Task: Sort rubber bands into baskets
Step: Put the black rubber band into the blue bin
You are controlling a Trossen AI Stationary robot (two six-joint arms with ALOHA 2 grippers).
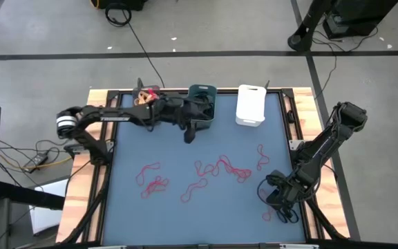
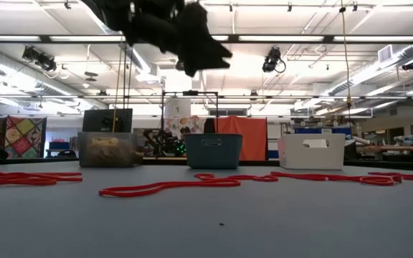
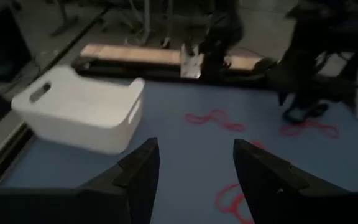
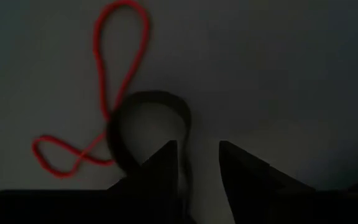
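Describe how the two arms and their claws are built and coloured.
Both arms are dark, nearly black, jointed links. The left arm has a silver-white ring at its base joint, and loose black cables trail off beside it. The left claw and the right claw each end in two flat, tapering dark fingers.

Blue table (red rubber bands, three baskets)
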